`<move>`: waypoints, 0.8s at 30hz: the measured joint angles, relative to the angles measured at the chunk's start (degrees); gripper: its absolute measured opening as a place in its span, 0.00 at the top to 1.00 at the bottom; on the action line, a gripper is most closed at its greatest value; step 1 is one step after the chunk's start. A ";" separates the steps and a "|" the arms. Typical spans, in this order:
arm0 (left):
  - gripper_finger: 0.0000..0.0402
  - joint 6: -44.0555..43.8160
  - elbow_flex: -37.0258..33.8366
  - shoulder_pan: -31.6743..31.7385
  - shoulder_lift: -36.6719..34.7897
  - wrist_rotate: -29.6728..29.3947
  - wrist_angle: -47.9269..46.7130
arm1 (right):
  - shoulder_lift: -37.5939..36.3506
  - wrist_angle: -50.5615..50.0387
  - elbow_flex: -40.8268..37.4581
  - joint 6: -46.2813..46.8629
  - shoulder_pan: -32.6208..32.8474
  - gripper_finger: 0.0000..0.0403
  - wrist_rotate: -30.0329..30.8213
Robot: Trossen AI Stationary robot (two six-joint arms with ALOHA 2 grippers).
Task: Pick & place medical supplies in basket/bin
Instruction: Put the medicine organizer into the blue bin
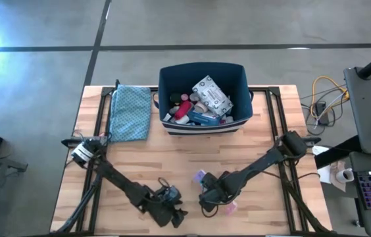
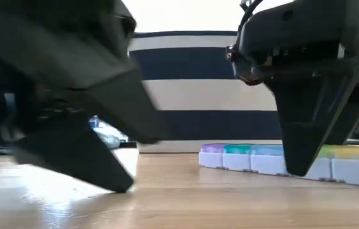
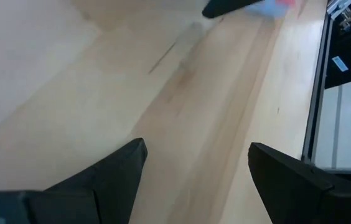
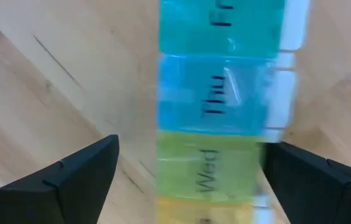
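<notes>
Your right gripper (image 4: 188, 168) was down at the near part of the bench (image 1: 139, 164), poised directly over the multicoloured pill organiser (image 4: 219, 118), with its fingers (image 4: 70, 177) spread wide so that one stood on each long side of the strip and neither touched it. The right wrist view showed the organiser lying flat on the wood between those fingers, its teal, blue, green and yellow day compartments in a row, the blue one lettered "Thu" and the green one "Wed". In the low view the same organiser (image 2: 275, 159) rested on the bench with a dark fingertip of the right gripper (image 2: 307, 143) hanging in front of it, close to the surface. From above, only the ends of the organiser (image 1: 202, 176) showed past the right gripper (image 1: 213, 195). Your left gripper (image 1: 170, 210) sat low over the bench just beside the right one, nearer the front edge, and its fingers (image 3: 110, 171) were also apart, with nothing but bare wood between them. The navy-blue bin (image 1: 170, 82) stood at the far middle of the bench, well apart from both grippers, and already held a heap of medical supplies (image 1: 202, 102), among them a grey-white flat packet (image 1: 210, 95) lying on top and some small bottles and tubes I could not tell apart. A blue patterned cloth (image 1: 131, 113) lay flat on the bench just to the left of the bin.
</notes>
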 joint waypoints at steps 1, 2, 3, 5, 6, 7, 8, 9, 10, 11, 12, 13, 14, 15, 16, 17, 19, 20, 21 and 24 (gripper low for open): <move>0.32 -0.81 -0.50 -0.77 -0.50 -0.78 0.00 | 0.61 -0.09 0.15 0.22 0.00 0.08 0.01; 0.32 -1.62 -0.89 -1.37 -0.69 -1.43 -0.15 | 1.27 -0.17 0.08 0.39 0.00 0.08 -0.03; 0.32 -2.55 -1.11 -2.00 -0.76 -2.05 -0.43 | 1.56 -0.19 0.11 0.24 0.00 0.08 -0.17; 0.32 -3.90 -1.76 -3.22 -1.40 -3.46 -0.46 | 1.77 -0.31 0.27 -0.19 0.00 0.09 -0.42; 0.32 -4.59 -1.97 -3.73 -1.43 -3.79 -0.64 | 1.60 -0.44 0.28 -0.26 0.00 0.10 -0.30; 0.32 -5.20 -2.17 -4.21 -1.50 -4.34 -0.69 | 1.20 -0.75 0.33 -0.25 0.00 0.12 0.04; 0.32 -5.74 -2.37 -4.79 -1.79 -4.92 -0.74 | 0.77 -1.10 0.50 -0.40 0.00 0.14 0.32; 0.32 -6.21 -2.59 -5.28 -1.93 -5.41 -0.79 | 0.46 -1.30 0.46 -0.57 -0.05 0.17 0.66; 0.32 -6.71 -2.83 -5.74 -2.02 -5.90 -0.90 | -0.04 -1.75 0.38 -0.72 -0.11 0.21 1.21; 0.32 -7.23 -3.01 -6.15 -2.06 -6.31 -1.06 | -0.17 -2.43 0.32 -0.50 -0.21 0.25 1.68; 0.32 -7.79 -3.35 -6.55 -2.26 -6.62 -1.00 | -0.35 -3.37 0.29 -0.26 -0.39 0.30 1.89; 0.32 -8.33 -3.63 -6.86 -2.41 -7.13 -0.91 | -0.60 -4.67 0.20 -0.13 -0.53 0.34 2.06; 0.32 -8.86 -3.88 -7.13 -2.41 -7.70 -0.86 | -0.72 -6.09 0.14 -0.21 -0.75 0.39 2.19; 0.32 -9.52 -4.22 -7.27 -2.43 -8.04 -0.68 | -0.80 -7.38 0.09 -0.41 -0.85 0.43 2.29; 0.32 -10.17 -4.48 -7.49 -2.54 -8.23 -0.57 | -0.95 -7.73 0.08 -0.63 -0.90 0.48 2.26; 0.32 -10.72 -4.65 -7.58 -2.56 -8.52 -0.52 | -1.10 -7.78 0.08 -1.04 -0.90 0.51 2.27; 0.32 -11.25 -4.83 -7.69 -2.58 -8.80 -0.50 | -2.10 -7.88 0.10 -2.21 -0.84 0.52 1.96; 0.32 -11.35 -4.82 -7.78 -2.61 -8.83 -0.51 | -2.90 -7.80 0.50 -2.84 -0.80 0.52 1.96; 0.32 -11.33 -4.81 -7.81 -2.60 -9.03 -0.53 | -4.23 -7.23 1.00 -3.37 -0.73 0.52 2.34; 0.32 -11.34 -4.67 -8.01 -2.58 -9.34 -0.63 | -9.57 -6.29 3.88 -4.45 -0.10 0.52 7.42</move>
